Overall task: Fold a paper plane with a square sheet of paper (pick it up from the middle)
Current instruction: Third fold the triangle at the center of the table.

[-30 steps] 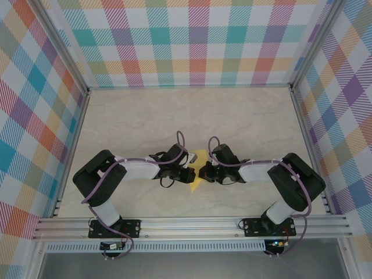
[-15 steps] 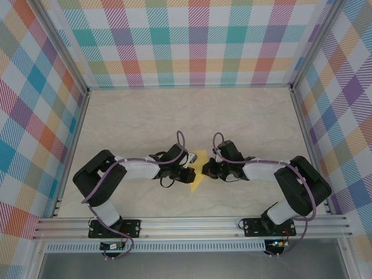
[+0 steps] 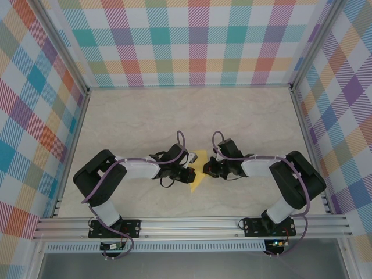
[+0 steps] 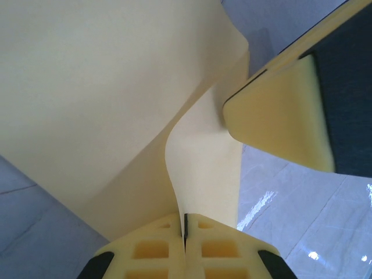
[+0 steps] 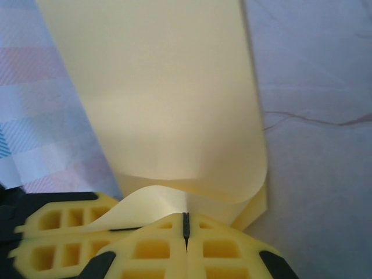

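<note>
Checked walls (image 3: 197,46) in many colours close in the pale marbled desk (image 3: 145,116), and an aluminium rail (image 3: 192,224) runs along its near edge. The two arms meet nose to nose near the middle of the desk, crowding the square sheet of paper (image 3: 196,183) between them. It is plain yellow, bowed into soft curves with no sharp crease. The left fingers (image 4: 174,232) are pressed shut on one curled edge. The right fingers (image 5: 195,232) are shut and empty, their tips sliding along on top of the bent-over paper.
</note>
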You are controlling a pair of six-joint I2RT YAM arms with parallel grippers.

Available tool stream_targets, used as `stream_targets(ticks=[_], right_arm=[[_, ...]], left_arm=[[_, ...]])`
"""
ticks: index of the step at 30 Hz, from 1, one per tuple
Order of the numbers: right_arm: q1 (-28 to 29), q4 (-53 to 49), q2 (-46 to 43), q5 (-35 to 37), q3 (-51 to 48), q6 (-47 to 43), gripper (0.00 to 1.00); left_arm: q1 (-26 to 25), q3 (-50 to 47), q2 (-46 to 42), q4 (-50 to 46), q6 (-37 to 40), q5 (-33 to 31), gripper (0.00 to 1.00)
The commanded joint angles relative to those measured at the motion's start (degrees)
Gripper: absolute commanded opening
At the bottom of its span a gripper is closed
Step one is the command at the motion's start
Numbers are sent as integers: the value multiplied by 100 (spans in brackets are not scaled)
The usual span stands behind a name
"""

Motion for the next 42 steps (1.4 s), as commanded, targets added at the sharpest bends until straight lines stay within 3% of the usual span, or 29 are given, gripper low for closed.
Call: stream_targets(ticks=[1, 4, 12, 19, 29, 36, 42], right_arm=[[-49, -121, 213, 206, 7, -186, 3], [-58, -102, 314, 129, -16, -122, 2], [-197, -478, -471, -86, 336, -212, 3], [-295, -389, -201, -120, 357, -230, 3], [-344, -608, 337, 396, 138, -255, 3], [-374, -1051, -246, 186, 525, -389, 5], [-375, -907, -205, -82, 680, -365, 5]], left_arm=[[-24, -190, 393, -661, 135, -329, 3], [-20, -188, 401, -708, 169, -342, 3], [-20, -172, 375, -757, 196, -357, 3], [-23, -139, 399, -766, 191, -347, 3], [-23, -161, 378, -774, 187, -346, 3], [-27, -145, 356, -827, 214, -364, 3], [-21, -130, 367, -837, 226, -351, 3]])
